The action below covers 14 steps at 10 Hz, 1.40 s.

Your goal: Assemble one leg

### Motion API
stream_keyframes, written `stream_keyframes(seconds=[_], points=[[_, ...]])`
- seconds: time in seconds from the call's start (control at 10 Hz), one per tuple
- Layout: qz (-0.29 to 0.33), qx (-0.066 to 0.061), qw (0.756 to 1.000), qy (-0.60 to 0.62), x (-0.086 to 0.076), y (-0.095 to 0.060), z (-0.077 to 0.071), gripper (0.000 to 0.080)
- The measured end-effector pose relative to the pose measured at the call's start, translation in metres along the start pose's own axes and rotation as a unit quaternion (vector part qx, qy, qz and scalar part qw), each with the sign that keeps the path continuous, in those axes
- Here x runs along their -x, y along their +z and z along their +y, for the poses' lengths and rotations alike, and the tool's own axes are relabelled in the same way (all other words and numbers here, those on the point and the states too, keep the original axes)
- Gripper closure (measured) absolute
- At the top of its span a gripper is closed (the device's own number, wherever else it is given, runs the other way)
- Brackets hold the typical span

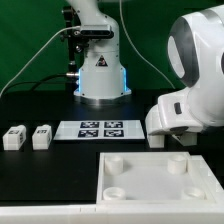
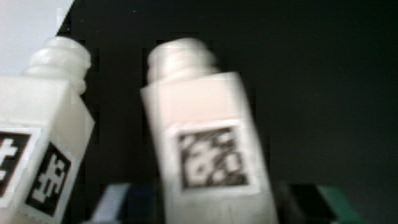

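The exterior view shows two small white legs [image 1: 15, 137] [image 1: 41, 136], one marker board [image 1: 98, 129] with four black-and-white tags, one big white panel [image 1: 145, 178] with four round holes that show clearly, and one robot arm [image 1: 195, 55]. The wrist view shows two legs [image 2: 199, 130] [image 2: 45, 130] up close, with two tags on the left one and one on the middle one

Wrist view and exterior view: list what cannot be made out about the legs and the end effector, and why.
Wrist view: the tag on the middle leg is blurred.
Wrist view: the second leg is cut off by the picture's edge.
Wrist view: the end effector shows only fingertips; open or shut is unclear.
Exterior view: the two legs are too small to read their tags.
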<state>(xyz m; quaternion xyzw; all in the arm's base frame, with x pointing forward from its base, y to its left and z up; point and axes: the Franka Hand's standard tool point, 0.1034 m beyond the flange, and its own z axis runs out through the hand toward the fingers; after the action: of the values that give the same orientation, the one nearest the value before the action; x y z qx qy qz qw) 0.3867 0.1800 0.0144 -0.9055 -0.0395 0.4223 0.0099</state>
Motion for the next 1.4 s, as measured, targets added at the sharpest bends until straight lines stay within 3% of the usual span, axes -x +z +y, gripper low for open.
stream_keyframes(seconds=[0.1, 0.9, 1.1, 1.3, 1.4], points=[[0.0, 0.0, 1.0, 0.0, 0.0, 0.0, 0.0, 0.0509], [0.004, 0.001, 1.0, -0.005, 0.0, -0.005, 0.004, 0.0509], [0.015, 0.002, 1.0, -0.017, 0.01, -0.027, 0.009, 0.0509], [0.041, 0.0, 0.999, -0.033, 0.026, -0.069, 0.021, 0.0509], [0.088, -0.005, 0.995, -0.043, 0.03, -0.093, 0.03, 0.0509]])
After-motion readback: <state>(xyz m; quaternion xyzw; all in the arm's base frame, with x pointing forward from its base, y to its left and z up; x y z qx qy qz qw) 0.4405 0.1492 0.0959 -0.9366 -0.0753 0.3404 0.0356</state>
